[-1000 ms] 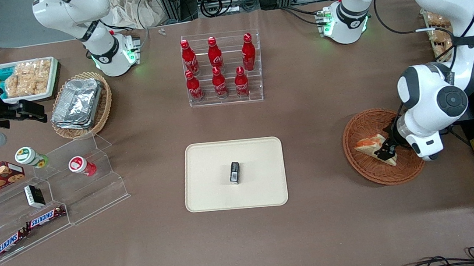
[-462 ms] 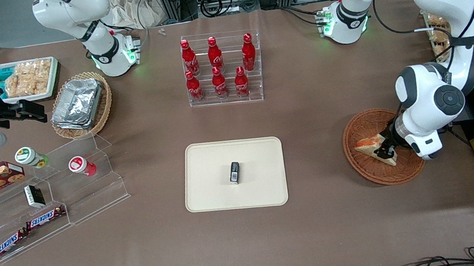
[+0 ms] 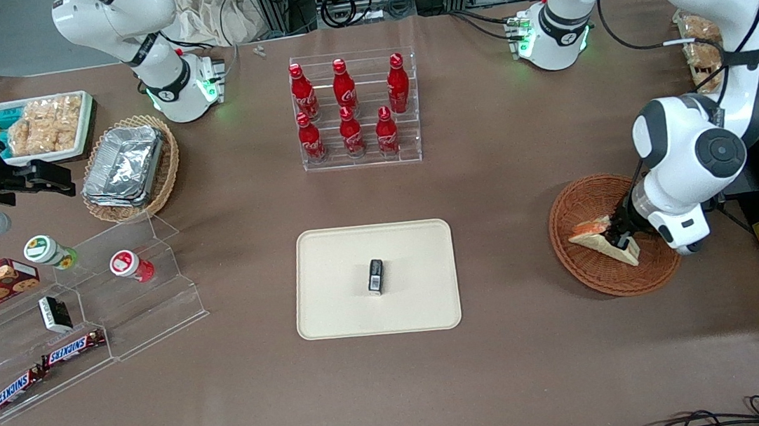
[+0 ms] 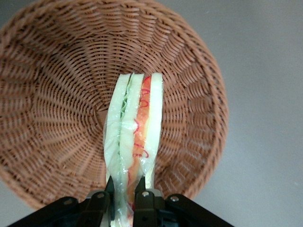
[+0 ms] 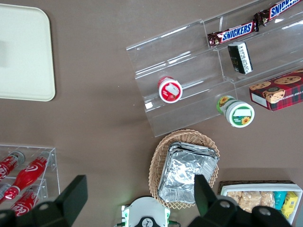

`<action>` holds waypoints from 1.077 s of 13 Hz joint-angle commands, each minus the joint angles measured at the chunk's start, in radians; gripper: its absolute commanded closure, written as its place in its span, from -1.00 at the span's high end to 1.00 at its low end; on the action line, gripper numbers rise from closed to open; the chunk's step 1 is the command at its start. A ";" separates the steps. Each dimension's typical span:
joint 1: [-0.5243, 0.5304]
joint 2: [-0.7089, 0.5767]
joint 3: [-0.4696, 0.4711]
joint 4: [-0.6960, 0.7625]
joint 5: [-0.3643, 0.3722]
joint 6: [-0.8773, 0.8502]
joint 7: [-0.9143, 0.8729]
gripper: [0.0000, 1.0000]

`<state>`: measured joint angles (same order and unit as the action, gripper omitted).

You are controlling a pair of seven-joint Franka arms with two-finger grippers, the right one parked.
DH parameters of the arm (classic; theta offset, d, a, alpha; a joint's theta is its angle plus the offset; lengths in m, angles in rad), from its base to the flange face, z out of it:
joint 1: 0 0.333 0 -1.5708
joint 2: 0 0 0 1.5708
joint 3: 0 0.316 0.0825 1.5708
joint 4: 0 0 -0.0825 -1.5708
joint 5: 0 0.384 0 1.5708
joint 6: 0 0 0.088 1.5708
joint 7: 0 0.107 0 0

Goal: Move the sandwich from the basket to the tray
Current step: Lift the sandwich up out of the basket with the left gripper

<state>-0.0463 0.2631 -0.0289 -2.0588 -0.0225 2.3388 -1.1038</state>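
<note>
With the basket (image 3: 613, 235) taken as the landmark, the nearest thing to the front camera is the tray (image 3: 334, 316), which lies well apart from the basket, toward the parked arm's end of the table. Only a small dark packet (image 3: 375, 275) is seen on the tray; no sandwich has been set there, so the placing is judged not yet done.

Inside the basket, the sandwich (image 3: 601, 239) is found, clamped between the fingers of the gripper (image 4: 125, 189). In the left wrist view the wrapped wedge (image 4: 132, 142) is seen pinched at its one end, with the fingertips (image 4: 140, 185) pressed against its two faces and its bread and orange-red filling layers running away from the gripper over the wicker floor (image 4: 57, 109). Whether the wedge is touching the wicker or just clear of it cannot be told.

The grasp is therefore judged complete. The lift out of the basket, the carry toward the tray and the release there are left.

Farther from the camera than the basket, a clear rack of red bottles (image 3: 351, 106) is seen.
</note>
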 commanded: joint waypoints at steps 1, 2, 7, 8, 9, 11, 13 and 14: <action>-0.015 -0.114 0.006 0.026 0.015 -0.163 0.010 -1.00; -0.015 -0.137 0.004 0.057 0.015 -0.233 0.039 -1.00; -0.015 -0.144 -0.066 0.320 0.012 -0.567 0.318 -1.00; -0.015 -0.137 -0.089 0.331 0.012 -0.576 0.361 -1.00; -0.013 -0.136 -0.097 0.338 0.010 -0.578 0.410 -1.00; -0.023 -0.079 -0.112 0.415 0.000 -0.648 0.508 -1.00; -0.056 -0.047 -0.141 0.466 0.016 -0.682 0.513 -1.00; -0.055 -0.050 -0.143 0.468 0.010 -0.684 0.528 -1.00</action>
<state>-0.0829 0.1791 -0.1703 -1.6586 -0.0204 1.7017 -0.6065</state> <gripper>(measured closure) 0.850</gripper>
